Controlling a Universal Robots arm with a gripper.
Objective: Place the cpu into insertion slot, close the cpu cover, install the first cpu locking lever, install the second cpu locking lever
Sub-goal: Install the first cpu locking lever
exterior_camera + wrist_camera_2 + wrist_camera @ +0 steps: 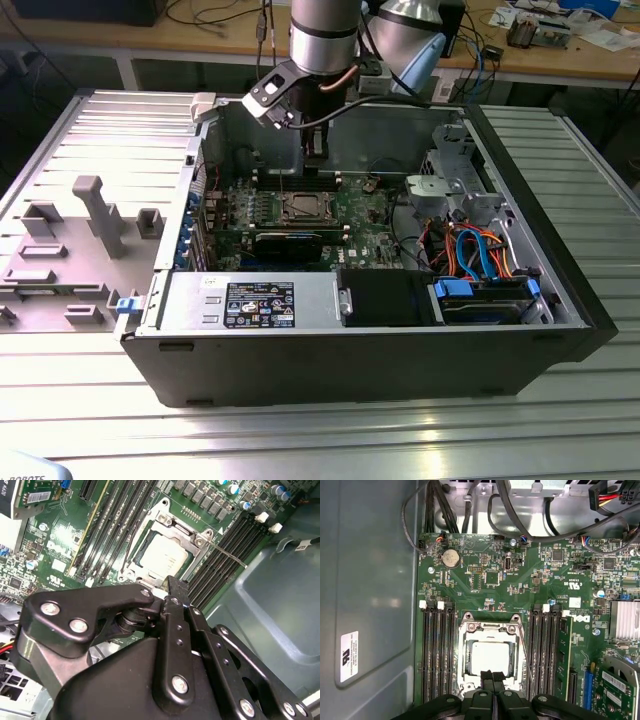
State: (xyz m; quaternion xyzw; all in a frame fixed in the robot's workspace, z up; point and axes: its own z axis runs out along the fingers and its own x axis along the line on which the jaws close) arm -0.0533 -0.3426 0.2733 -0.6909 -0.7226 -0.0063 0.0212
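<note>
The cpu (pixel 490 657) lies in the insertion slot (pixel 300 207) on the green motherboard, its silvery-tan top showing. The cpu cover (pixel 468 650) lies flat around the chip as a silver frame (pixel 170 524). A thin locking lever rod (pixel 227 555) sticks out from one socket corner over the memory slots and runs along the socket's side (pixel 525 650). My gripper (pixel 493 676) hangs just above the socket's edge, its black fingers (pixel 175 587) pressed together with nothing between them. In the exterior view the gripper (pixel 315 152) stands over the socket inside the open computer case.
Long black memory slots (pixel 437 650) flank the socket on both sides. A black card (pixel 288 243) stands across the board in front of the socket. Cables and a drive cage (pixel 470 190) fill the case at the exterior view's right. Grey fixtures (pixel 95 215) sit outside on the ribbed table.
</note>
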